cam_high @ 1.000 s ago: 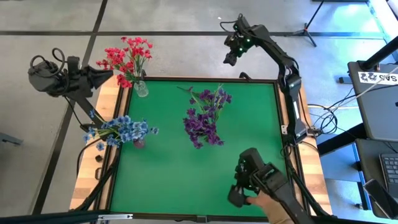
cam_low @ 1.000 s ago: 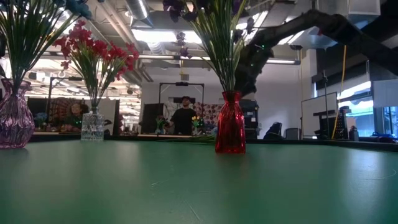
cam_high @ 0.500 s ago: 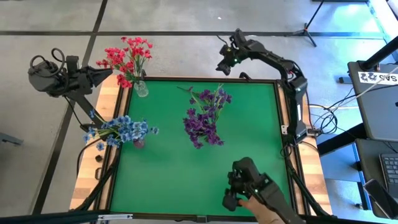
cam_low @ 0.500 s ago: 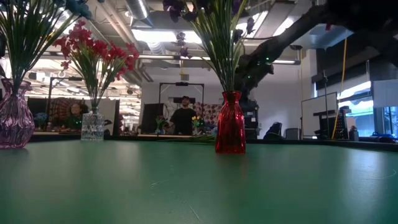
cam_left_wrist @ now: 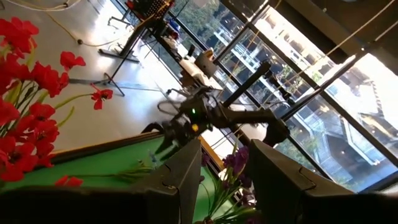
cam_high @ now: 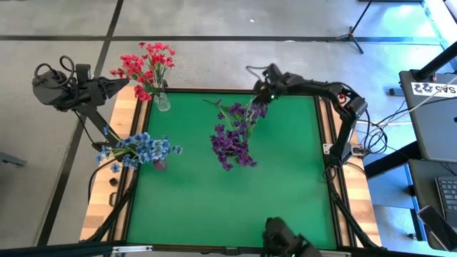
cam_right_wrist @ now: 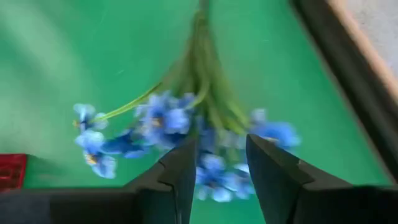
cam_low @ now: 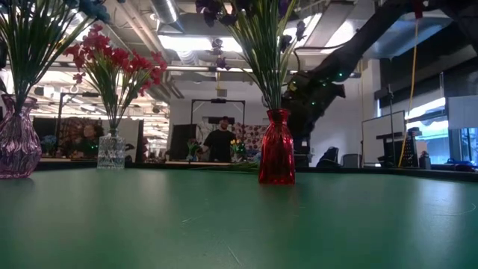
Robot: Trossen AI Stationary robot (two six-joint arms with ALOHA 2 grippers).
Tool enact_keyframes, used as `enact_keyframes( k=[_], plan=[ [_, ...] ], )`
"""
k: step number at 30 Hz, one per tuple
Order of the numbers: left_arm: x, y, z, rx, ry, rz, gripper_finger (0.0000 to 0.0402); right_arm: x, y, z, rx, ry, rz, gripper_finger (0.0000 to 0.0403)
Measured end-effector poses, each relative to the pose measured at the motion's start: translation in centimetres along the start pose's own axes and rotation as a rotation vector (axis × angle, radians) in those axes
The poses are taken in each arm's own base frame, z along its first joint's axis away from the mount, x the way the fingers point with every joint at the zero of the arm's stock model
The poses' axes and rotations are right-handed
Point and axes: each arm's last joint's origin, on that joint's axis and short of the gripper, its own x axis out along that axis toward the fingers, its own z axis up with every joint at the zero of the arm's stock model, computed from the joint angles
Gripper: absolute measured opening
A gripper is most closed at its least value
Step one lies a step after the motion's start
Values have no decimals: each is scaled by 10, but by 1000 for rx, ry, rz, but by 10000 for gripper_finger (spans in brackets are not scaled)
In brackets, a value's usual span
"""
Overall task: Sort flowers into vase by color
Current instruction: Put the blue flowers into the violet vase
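A loose blue sprig (cam_right_wrist: 186, 134) is seen lying on the green worktop (cam_high: 214, 200) near its far edge, just under the right gripper (cam_right_wrist: 217, 165), whose fingers are parted above the blossoms without yet clamping, seemingly to lift it toward the blue bunch (cam_high: 139, 150). The left gripper (cam_left_wrist: 221, 180) is parked off the worktop's far-left corner, part-open and empty
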Motion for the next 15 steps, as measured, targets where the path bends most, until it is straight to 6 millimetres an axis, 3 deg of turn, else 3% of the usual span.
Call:
enact_keyframes(
  k=[4, 8, 15],
  plan=[
    [0, 0, 1, -1, -26, 15, 130, 15, 24, 8, -101, 20, -39, 150],
    [0, 1, 1, -1, -39, 22, 130, 23, 39, 18, -170, -3, -115, 195],
    [0, 1, 1, -26, -36, 20, 130, 45, 36, 10, -81, 25, -86, 270]
  ],
)
